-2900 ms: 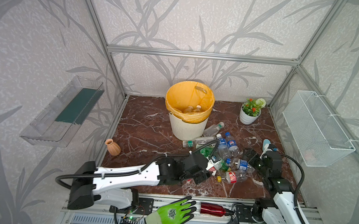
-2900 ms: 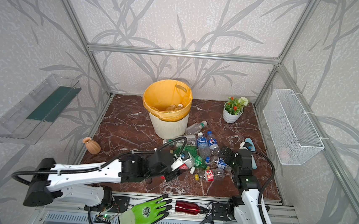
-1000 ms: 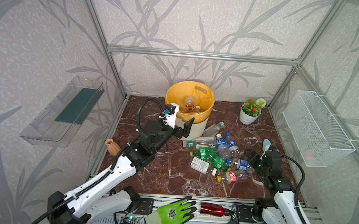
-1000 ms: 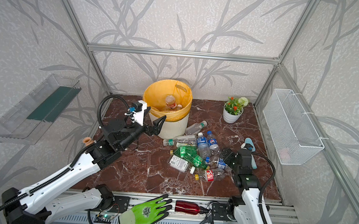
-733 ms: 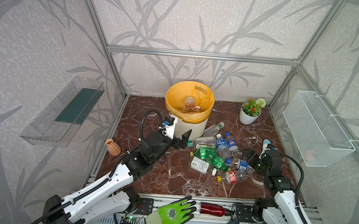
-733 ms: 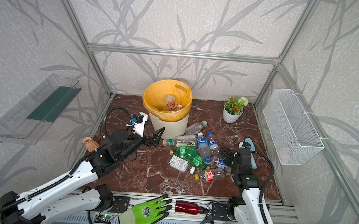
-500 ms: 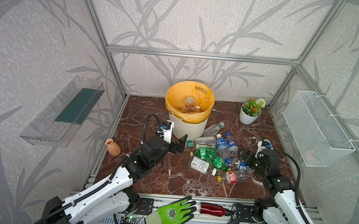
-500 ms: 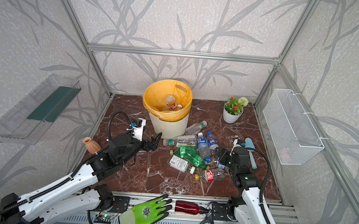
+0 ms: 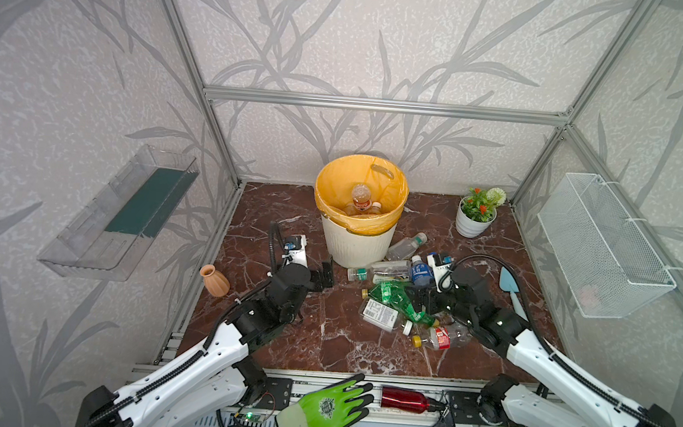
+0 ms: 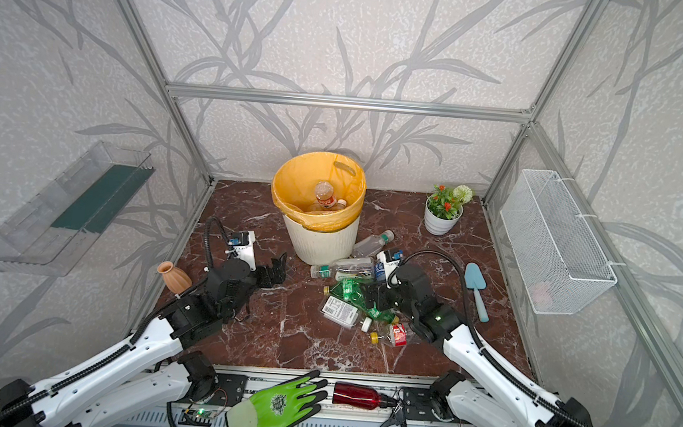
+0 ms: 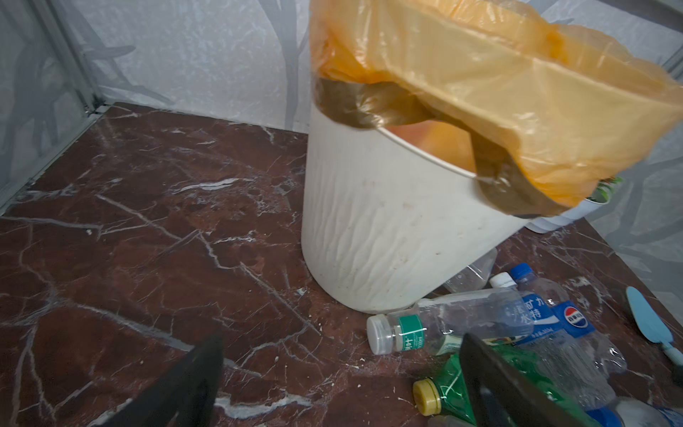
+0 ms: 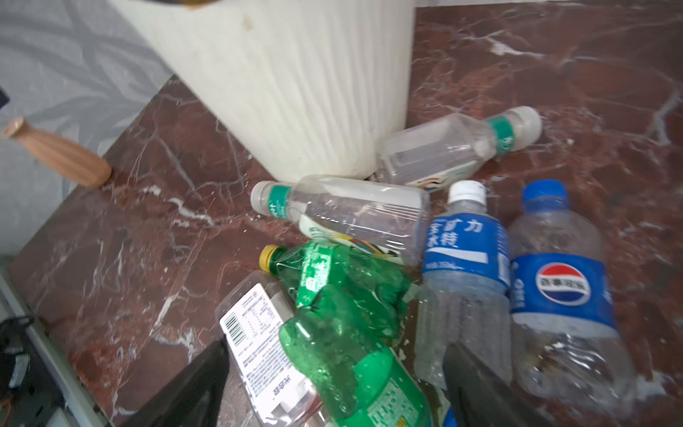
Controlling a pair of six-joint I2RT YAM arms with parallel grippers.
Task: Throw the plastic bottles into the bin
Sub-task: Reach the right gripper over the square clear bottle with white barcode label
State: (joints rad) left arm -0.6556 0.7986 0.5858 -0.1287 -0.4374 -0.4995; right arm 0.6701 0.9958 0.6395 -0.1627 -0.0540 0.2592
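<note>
Plastic bottles [image 9: 392, 294] loose beside bin [image 9: 354, 247]

Leaf-patterned grey walls [image 9: 345, 35] enclose a red-brown marble floor [image 9: 341, 348].

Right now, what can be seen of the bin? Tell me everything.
The bin is a cream-white, ribbed round plastic bucket, narrowing toward its foot, upright on the marble floor near the back wall. A yellow-orange bag lines it and folds out over the rim, unevenly. Inside are at least two bottles, one standing on end with an orange-red label. Two clear bottles with green neck bands lie at its foot, apparently touching it.
</note>
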